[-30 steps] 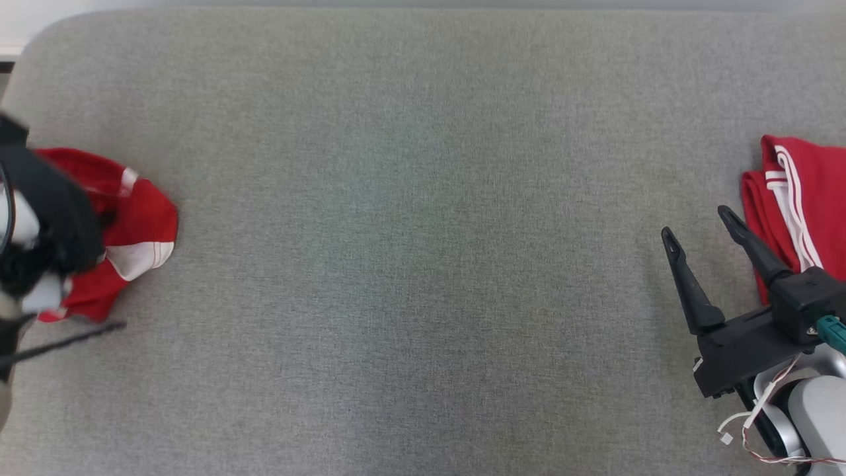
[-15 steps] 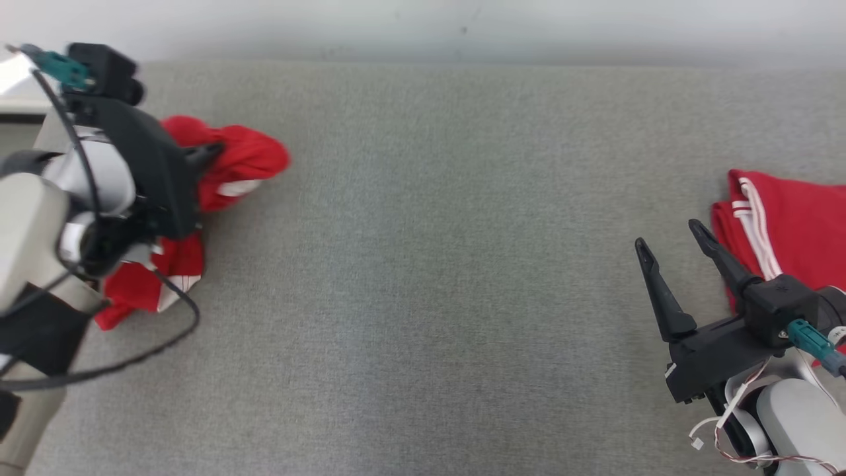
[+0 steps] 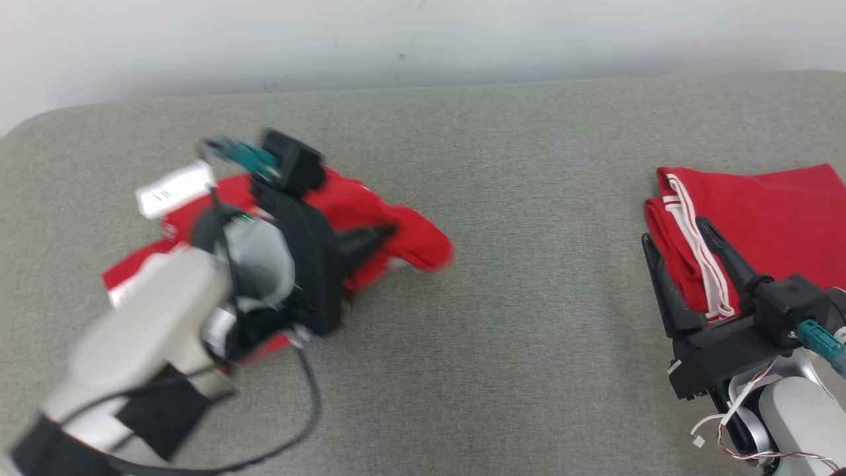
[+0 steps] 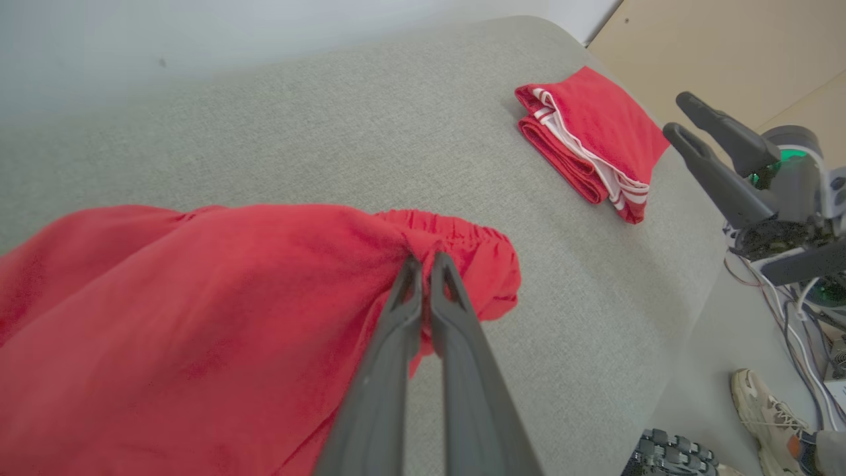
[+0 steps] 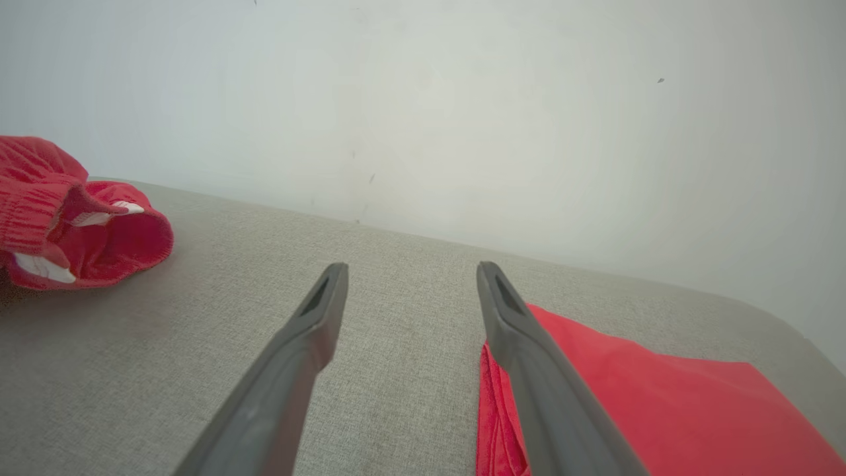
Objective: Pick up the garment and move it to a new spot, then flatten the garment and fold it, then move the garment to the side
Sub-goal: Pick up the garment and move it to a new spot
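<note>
My left jaws are clamping together on the gathered elastic waistband of the crumpled red knit garment with white trim. The soft cloth is trailing leftward from them over the left part of the grey woven-cloth bench. Bare bench is lying to its right, so I am judging my left arm nearer. My right jaws are standing apart, empty, at the near edge of the flat folded red garment with white stripes.

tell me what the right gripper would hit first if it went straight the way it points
Likely the bare grey cushion ahead of the open right gripper, then the wall; depth is unclear. The folded red garment lies by one finger, off that line.
</note>
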Tool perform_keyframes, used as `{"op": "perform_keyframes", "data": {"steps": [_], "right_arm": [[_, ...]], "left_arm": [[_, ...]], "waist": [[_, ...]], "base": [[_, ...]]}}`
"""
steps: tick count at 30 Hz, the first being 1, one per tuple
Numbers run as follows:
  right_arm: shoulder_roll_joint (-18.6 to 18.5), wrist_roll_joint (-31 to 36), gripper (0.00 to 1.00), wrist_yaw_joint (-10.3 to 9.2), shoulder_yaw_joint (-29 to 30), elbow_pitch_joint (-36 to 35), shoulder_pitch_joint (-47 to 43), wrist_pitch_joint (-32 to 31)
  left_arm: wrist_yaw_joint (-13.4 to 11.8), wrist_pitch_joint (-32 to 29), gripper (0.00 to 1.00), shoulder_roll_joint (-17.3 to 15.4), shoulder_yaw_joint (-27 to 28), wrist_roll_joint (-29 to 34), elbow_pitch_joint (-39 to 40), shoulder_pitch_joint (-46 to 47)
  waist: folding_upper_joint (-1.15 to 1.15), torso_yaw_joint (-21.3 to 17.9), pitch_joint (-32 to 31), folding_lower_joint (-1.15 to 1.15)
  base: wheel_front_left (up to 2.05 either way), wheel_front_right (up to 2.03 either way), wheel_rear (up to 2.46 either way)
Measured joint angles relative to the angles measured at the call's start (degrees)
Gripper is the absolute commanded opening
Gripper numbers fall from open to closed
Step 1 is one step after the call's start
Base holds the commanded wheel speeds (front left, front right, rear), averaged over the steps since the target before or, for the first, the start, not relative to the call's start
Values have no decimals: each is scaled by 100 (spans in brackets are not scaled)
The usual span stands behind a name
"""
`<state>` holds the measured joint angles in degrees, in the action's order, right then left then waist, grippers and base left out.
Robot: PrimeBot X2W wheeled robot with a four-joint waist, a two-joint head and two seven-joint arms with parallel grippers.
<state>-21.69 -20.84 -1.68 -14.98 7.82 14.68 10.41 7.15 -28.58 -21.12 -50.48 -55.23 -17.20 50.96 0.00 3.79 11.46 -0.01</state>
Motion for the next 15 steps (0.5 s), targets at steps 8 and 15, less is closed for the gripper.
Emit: {"op": "perform_keyframes", "data": {"steps": [8,15], "right_arm": [[22,-33,100,0,26,48,-9,87],[49,-35,100,-8,59,88,-24,129]], "left_arm": [[0,297,0,571,-517,-83,73,-499],[0,454,0,1009,-1001,-188,136,-807]], "waist": [[0,-132,-30,0],[0,-116,-51,1]], "base": [[0,0,0],[0,0,0]]}}
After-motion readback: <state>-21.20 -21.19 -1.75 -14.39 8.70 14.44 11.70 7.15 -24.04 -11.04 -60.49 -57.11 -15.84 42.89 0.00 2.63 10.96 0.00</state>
